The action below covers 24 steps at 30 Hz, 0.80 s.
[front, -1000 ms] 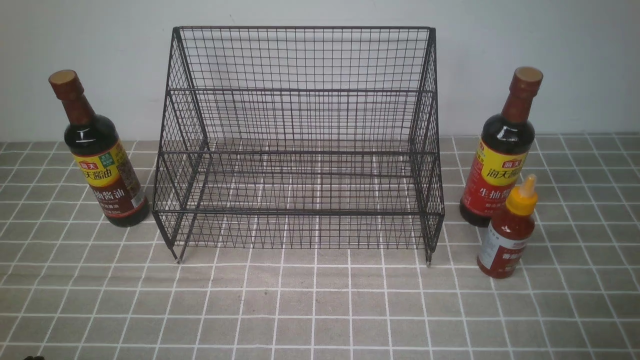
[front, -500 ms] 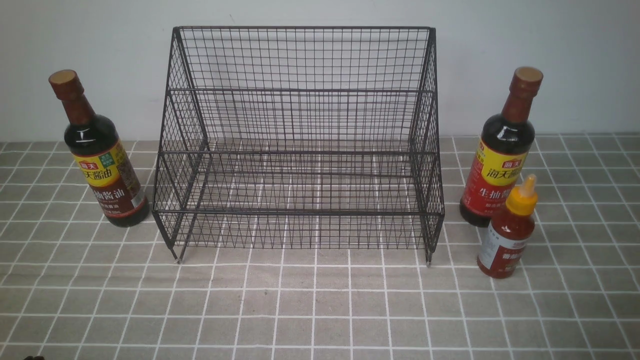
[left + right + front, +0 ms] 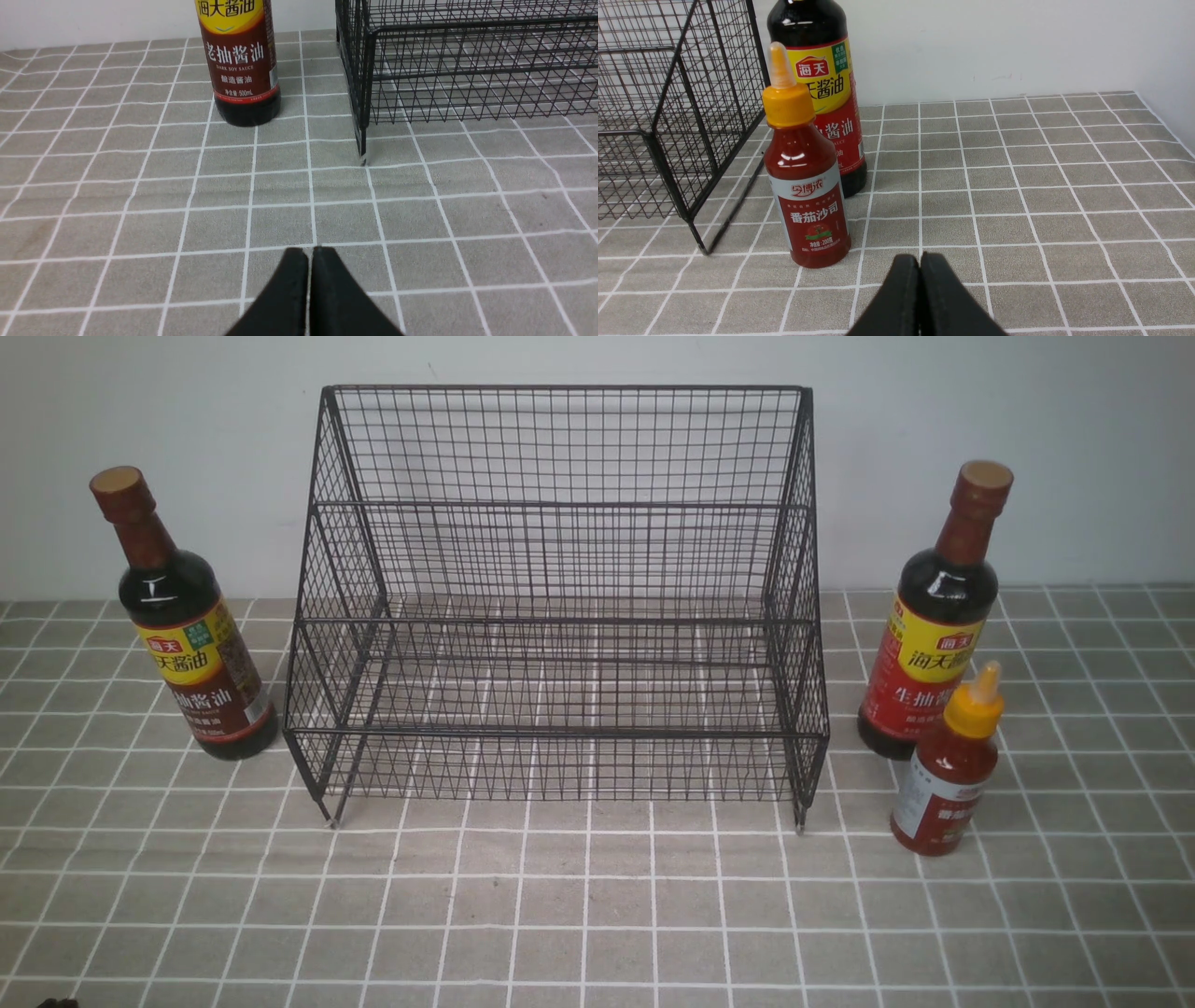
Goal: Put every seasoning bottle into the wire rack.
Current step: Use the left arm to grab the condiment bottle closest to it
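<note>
From the front, the wire rack (image 3: 560, 733) stands mid-way across the tiled cloth (image 3: 597, 915) with both tiers bare. Its open side faces the robot, presumably so bottles can go in from here. The brown-label soy bottle (image 3: 191, 644) stands upright just beside the rack's left end. The red-label soy bottle (image 3: 929, 644) stands off its right end, with the red sauce bottle (image 3: 948, 784) just in front, covering part of that label. Neither arm shows here (only a dark scrap at the bottom corner, too small to name). From the left wrist, the left gripper (image 3: 310, 254) has its jaws pressed together on nothing, low over the cloth and well short of the brown-label soy bottle, whose neck is cut off. From the right wrist, the right gripper (image 3: 920, 261) is likewise closed and empty, near the red sauce bottle; the soy bottle behind it loses its cap past the frame.
</note>
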### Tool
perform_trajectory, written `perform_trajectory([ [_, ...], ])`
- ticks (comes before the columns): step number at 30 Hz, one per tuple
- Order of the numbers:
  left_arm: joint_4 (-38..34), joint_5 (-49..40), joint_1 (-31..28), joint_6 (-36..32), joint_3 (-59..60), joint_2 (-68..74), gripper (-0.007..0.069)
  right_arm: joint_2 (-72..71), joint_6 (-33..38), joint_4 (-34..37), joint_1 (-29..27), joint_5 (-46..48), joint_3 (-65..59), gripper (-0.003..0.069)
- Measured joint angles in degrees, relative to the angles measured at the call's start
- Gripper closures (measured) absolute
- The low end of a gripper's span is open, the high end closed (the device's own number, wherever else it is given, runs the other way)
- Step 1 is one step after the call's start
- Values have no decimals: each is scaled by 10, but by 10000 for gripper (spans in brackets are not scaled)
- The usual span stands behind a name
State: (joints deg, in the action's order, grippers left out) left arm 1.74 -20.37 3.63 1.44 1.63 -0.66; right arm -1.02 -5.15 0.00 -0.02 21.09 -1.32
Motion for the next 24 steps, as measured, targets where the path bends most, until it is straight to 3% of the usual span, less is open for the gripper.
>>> perform_trajectory([
  [10,-176,184,0,112,0,0,631,0,0,0,0,0,0,673],
  [16,-188,282,0,116,0,0,631,0,0,0,0,0,0,673],
  [20,-171,430,0,110,-1,37,631,0,0,0,0,0,0,673],
  [24,-111,447,0,76,-40,146,631,0,0,0,0,0,0,673],
])
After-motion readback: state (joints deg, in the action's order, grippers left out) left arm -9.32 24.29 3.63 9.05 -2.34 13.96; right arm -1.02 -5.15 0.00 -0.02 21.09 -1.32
